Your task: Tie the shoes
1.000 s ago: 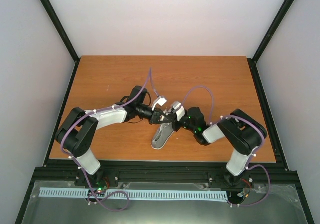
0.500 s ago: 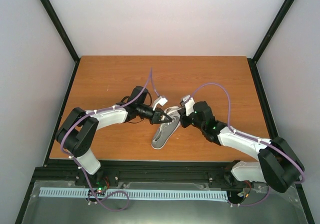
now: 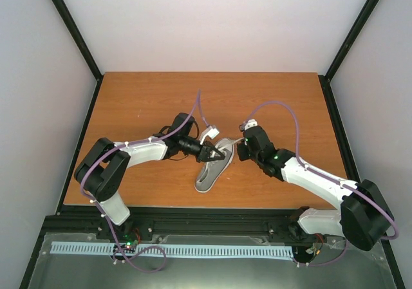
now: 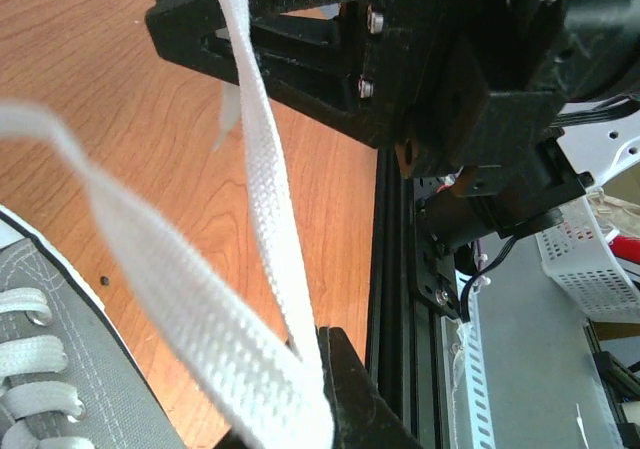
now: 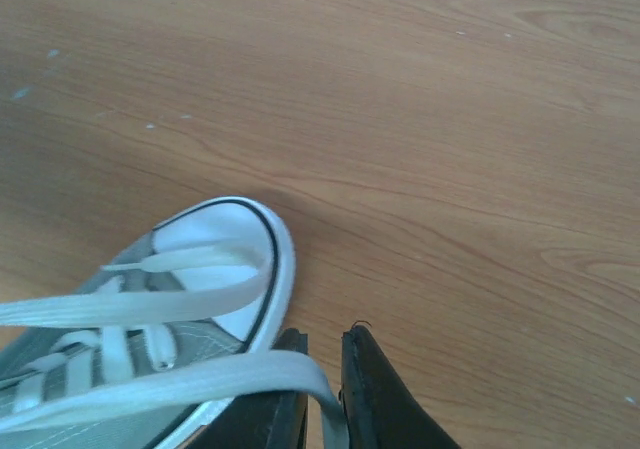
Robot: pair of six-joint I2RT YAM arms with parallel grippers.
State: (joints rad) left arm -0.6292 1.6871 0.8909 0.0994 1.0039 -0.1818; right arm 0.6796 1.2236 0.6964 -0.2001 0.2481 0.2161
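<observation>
Wooden desk [image 3: 141, 96] carries the sneaker [image 3: 212, 170]; left pincer [image 3: 210, 152] pinches a lace, right pincer [image 5: 322, 394] lets one go.

The sneaker [image 3: 213, 168] is seen in grey canvas with a white sole and toe cap, edged by a thin black line. White woven laces [image 4: 262, 179] are shown. The surface [image 3: 141, 102] is reddish-brown wood grain. Black is seen on both the left claw [image 3: 214, 152] and the right claw [image 5: 322, 394].
</observation>
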